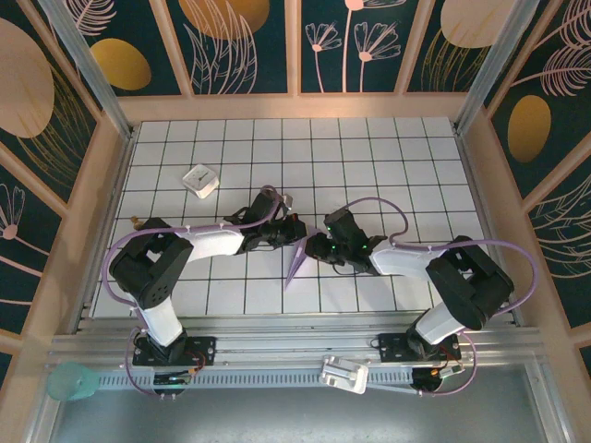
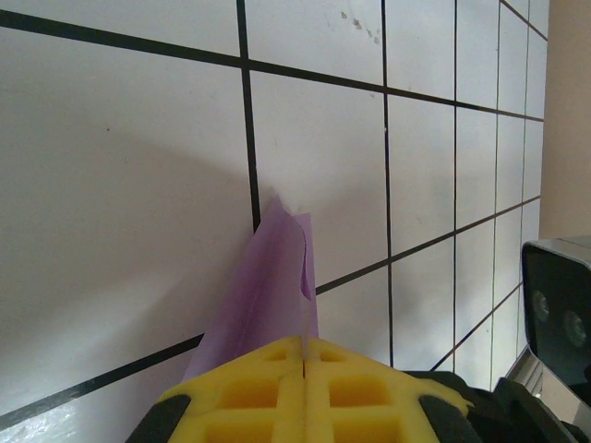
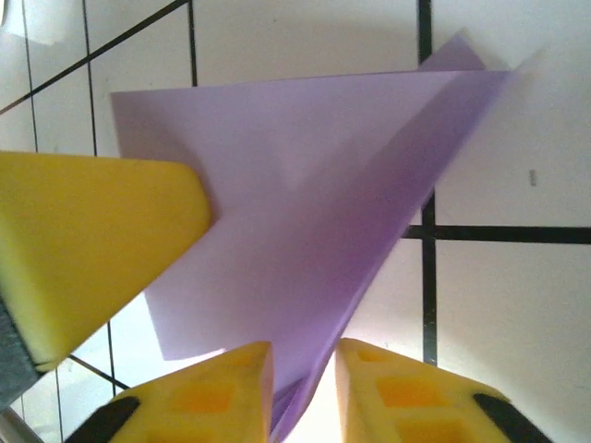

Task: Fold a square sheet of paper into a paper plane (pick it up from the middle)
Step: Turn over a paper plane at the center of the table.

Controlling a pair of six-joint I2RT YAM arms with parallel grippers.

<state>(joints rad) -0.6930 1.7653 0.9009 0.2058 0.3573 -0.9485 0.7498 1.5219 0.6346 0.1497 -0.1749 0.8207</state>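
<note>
Clamped shut on paper [image 2: 268,295] w/ left gripper [image 2: 305,355], folded sheet poking out ahead of pads. Narrow gap at right gripper [image 3: 305,369], fold edge betw. fingers; pinched or not, can't tell. Thin, light, floppy, easily creased: best gripped gently along fold.

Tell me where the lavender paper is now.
The folded lavender paper stands mid-table near the front in the top view, clamped in the left gripper, with the right gripper close on its right.
</note>
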